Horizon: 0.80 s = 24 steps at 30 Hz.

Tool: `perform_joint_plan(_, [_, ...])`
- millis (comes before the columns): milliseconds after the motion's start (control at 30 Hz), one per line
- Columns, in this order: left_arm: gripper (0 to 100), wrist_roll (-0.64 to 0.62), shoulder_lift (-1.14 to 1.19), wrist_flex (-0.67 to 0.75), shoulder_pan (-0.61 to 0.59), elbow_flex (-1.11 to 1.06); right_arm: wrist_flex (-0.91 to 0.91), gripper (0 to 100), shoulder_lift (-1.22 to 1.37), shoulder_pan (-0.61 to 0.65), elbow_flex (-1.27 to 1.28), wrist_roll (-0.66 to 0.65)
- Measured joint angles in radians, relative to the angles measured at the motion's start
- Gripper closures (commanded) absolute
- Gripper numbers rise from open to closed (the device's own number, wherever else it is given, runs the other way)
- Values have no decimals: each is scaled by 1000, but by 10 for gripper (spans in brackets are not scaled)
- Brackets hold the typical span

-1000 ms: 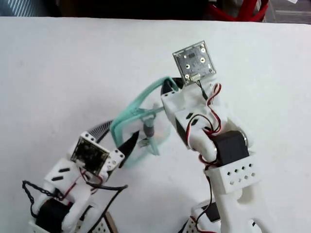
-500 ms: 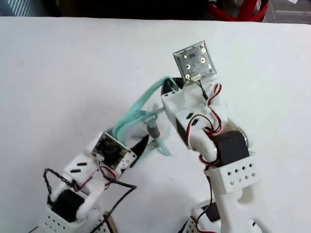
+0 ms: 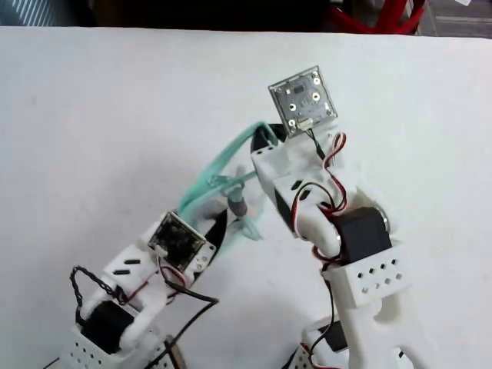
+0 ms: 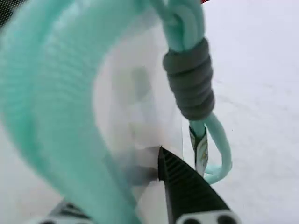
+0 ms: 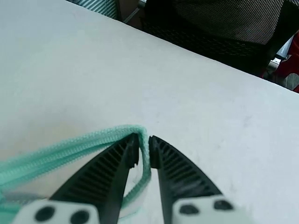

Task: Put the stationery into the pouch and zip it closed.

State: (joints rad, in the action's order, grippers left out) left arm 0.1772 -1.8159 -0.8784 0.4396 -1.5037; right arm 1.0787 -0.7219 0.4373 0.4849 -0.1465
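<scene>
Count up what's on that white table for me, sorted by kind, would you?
Robot arms: 2 (left arm, right arm)
Pouches: 1 (clear pouch with mint edging and a grey zip pull)
Total: 3

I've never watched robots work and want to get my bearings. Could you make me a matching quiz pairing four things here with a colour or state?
Things:
1. right tool
2. pouch rim
3. grey toggle
4. table

Colour or state:
A. white
B. threaded on a mint cord
C. mint green
D. shut on the pouch rim

Pairs: 1-D, 2-C, 3-B, 4-A.
</scene>
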Motion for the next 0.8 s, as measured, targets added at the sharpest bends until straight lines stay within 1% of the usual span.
perform_joint_plan(67, [959,0,0,0,0,0,0,786,-6,2,2,0])
perform_joint_plan(133, [959,0,0,0,0,0,20,749,-21,3,-2,0])
perform_joint_plan(267, [959,0,0,11,0,-5,132,755,-72,3,-72,-74])
perform_joint_plan(433, [962,5,2,86,-35,-46,258,754,-166,18,-172,-144])
perform_joint_plan(500, [980,2,2,95,-51,-48,279,754,-189,11,-193,-150])
perform_joint_plan(633, [976,2,2,98,-64,-48,282,754,-196,17,-219,-150])
perform_joint_plan(733, [976,2,2,104,-64,-48,325,754,-204,20,-239,-150])
perform_joint_plan(800, [976,2,2,121,-68,-48,361,754,-203,72,-241,-150])
